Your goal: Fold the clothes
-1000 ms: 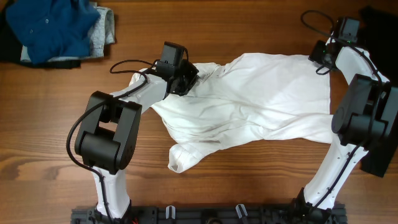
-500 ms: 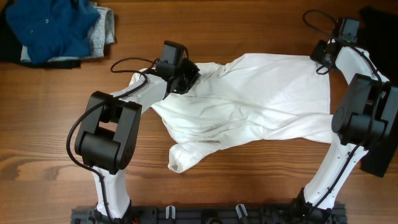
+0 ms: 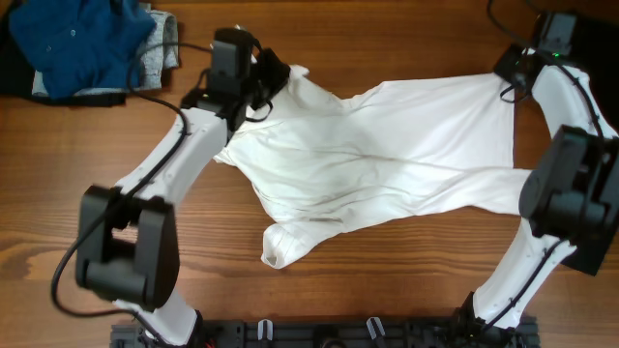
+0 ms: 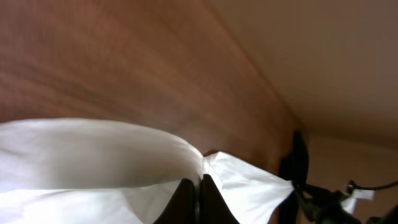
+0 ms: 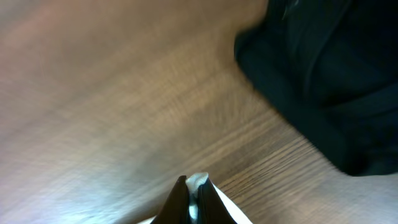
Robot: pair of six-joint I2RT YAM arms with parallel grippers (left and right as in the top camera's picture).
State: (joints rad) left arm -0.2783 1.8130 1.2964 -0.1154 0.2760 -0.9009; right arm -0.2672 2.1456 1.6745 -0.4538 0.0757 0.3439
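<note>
The white T-shirt (image 3: 387, 145) lies spread and stretched across the middle of the wooden table, its lettering hidden. My left gripper (image 3: 280, 77) is shut on the shirt's far left corner; in the left wrist view the dark fingers (image 4: 198, 198) pinch a fold of white cloth (image 4: 93, 155). My right gripper (image 3: 510, 79) is shut on the far right corner, and the right wrist view shows a small tuft of white fabric (image 5: 198, 182) between the closed fingers (image 5: 194, 200). One sleeve (image 3: 285, 242) lies bunched at the near left.
A pile of blue, grey and black garments (image 3: 82, 43) sits at the far left corner. A black garment (image 3: 595, 145) lies along the right edge, seen also in the right wrist view (image 5: 323, 74).
The right gripper closed on the shirt corner. Both grippers moved toward the far edge and apart, lifting the shirt's corners; the left arm swung out to the left.
</note>
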